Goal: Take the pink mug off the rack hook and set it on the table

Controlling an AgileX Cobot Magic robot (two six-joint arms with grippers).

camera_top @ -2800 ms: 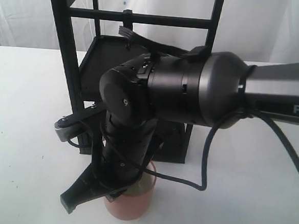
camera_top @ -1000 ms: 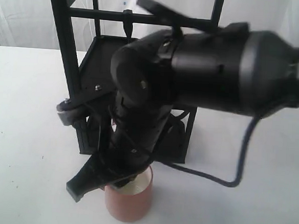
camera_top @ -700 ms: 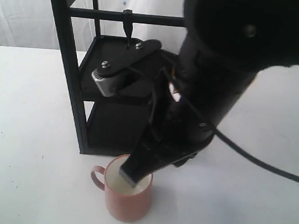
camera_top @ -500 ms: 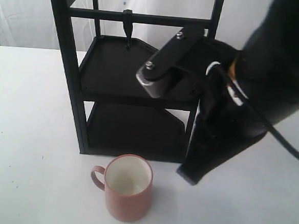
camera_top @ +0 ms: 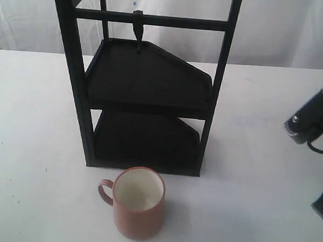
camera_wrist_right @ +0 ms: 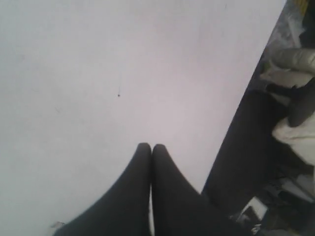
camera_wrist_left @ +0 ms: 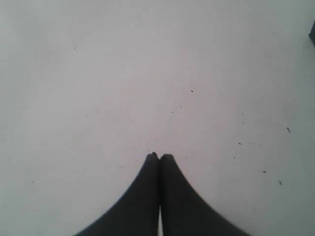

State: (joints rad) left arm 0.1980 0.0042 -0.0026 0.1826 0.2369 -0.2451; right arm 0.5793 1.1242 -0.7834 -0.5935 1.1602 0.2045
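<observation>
My right arm (camera_top: 316, 116) is pulled back to the far right edge of the exterior view, with only a wrist joint and a loop of cable showing there; the right claw (camera_wrist_right: 151, 146) has its two black fingers pressed tip to tip with nothing between them, hanging over bare table (camera_top: 32, 145) close to the table's edge, with dark floor and clutter beyond; the left claw (camera_wrist_left: 159, 156) is likewise closed tight and empty, pointing nearly level out over a speckled white stretch of table, and I cannot see that arm in the exterior view; the pink mug (camera_top: 138, 211) stands upright on the table, well apart from the right claw and outside both wrist views, just in front of the black rack (camera_top: 71, 65), with its cream inside showing and its handle on the side away from the right arm; the rack hook (camera_top: 137, 28) hangs bare from the crossbar above the upper shelf (camera_top: 148, 70); half a second ago the right arm still loomed beside the rack, near the mug, and a few seconds back its claw was down at the mug's rim; since then it has drawn away, while the mug has kept its spot.
</observation>
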